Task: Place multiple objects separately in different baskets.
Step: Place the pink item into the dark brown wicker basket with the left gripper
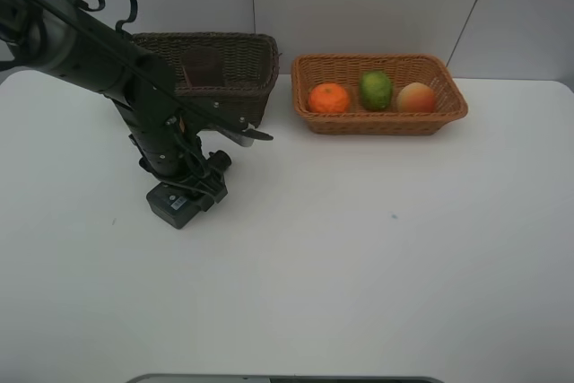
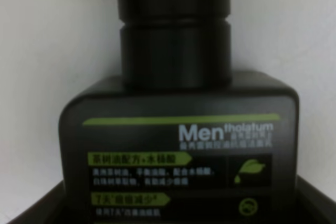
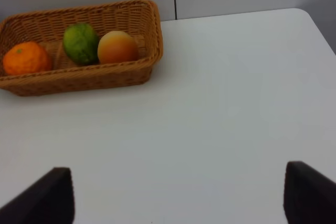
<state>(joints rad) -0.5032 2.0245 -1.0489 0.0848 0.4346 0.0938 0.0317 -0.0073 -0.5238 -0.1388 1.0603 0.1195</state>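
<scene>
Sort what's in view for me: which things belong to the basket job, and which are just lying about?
Job: dark brown basket, tan basket, orange, green fruit, red-orange fruit, dark green bottle.
Not part of it: white table, grey edge along the table's near side.

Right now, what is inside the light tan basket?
The light tan basket holds an orange, a green fruit and a red-orange fruit in a row. The basket floor beneath them is bare.

High view and right wrist share the tan basket (image 1: 379, 121).
</scene>
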